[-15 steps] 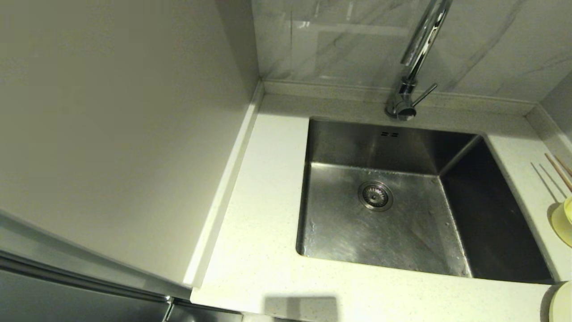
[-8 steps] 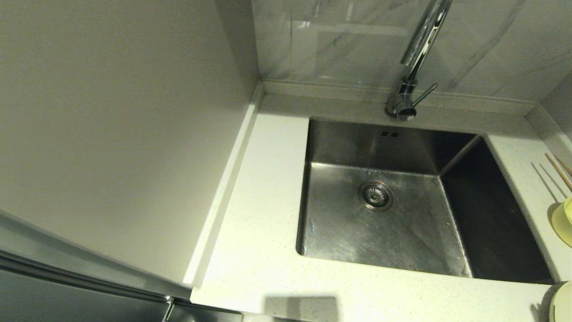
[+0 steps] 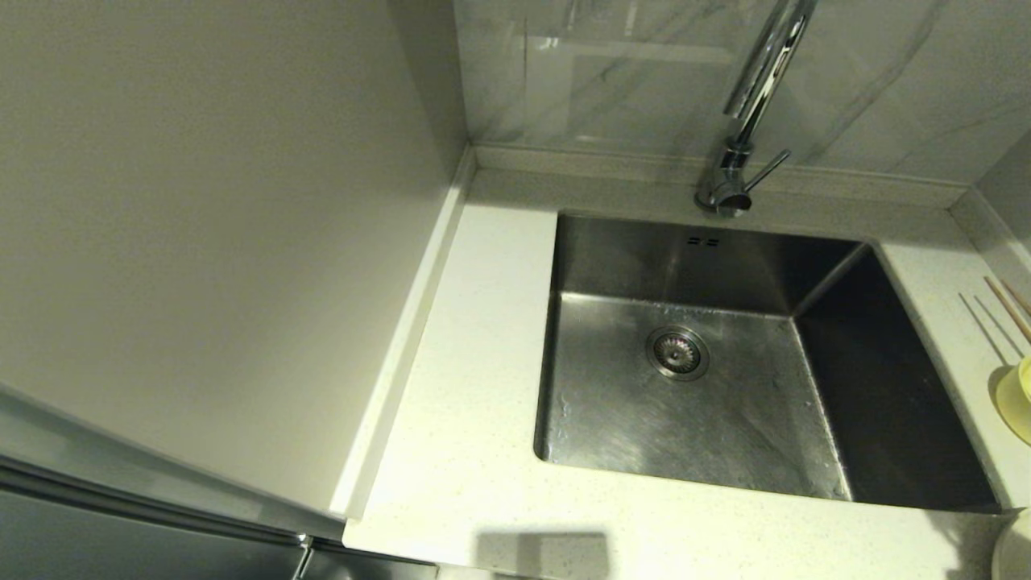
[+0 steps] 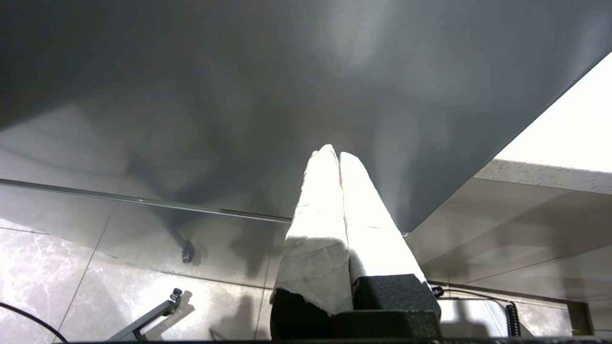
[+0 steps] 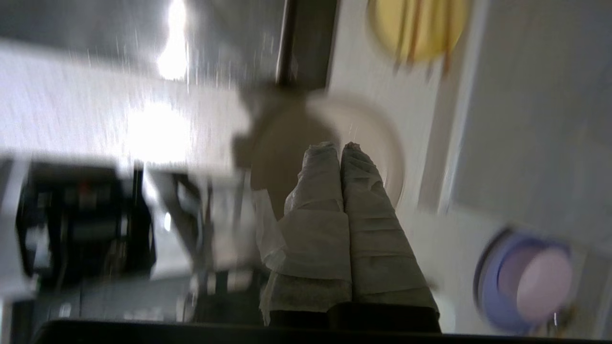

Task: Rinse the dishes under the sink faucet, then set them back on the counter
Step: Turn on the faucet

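The sink faucet [image 3: 737, 173] stands behind the steel sink [image 3: 612, 250], with no water running. On the counter [image 3: 483, 362] right of the sink, the pale yellow bowl [image 3: 1019, 399] carries the chopsticks [image 3: 1007, 310] across it. A sliver of the cream plate [image 3: 1016, 556] shows at the near right corner. In the right wrist view, my right gripper [image 5: 340, 145] is shut and empty, pointing at the plate [image 5: 382, 138], with the bowl [image 5: 418, 28] and chopsticks [image 5: 413, 33] beyond. My left gripper [image 4: 334, 153] is shut and empty, low beside a dark cabinet front. Neither arm shows in the head view.
A round drain strainer [image 3: 676, 352] sits in the sink floor. A tall panel [image 3: 225, 242] walls off the counter's left side, and marble tiles [image 3: 612, 72] back it. A purple round object [image 5: 526, 282] lies on the counter near the plate.
Less of the plate shows at the head view's near right corner, and a shadow has crept over the counter there. Sink, faucet, bowl and chopsticks are unchanged.
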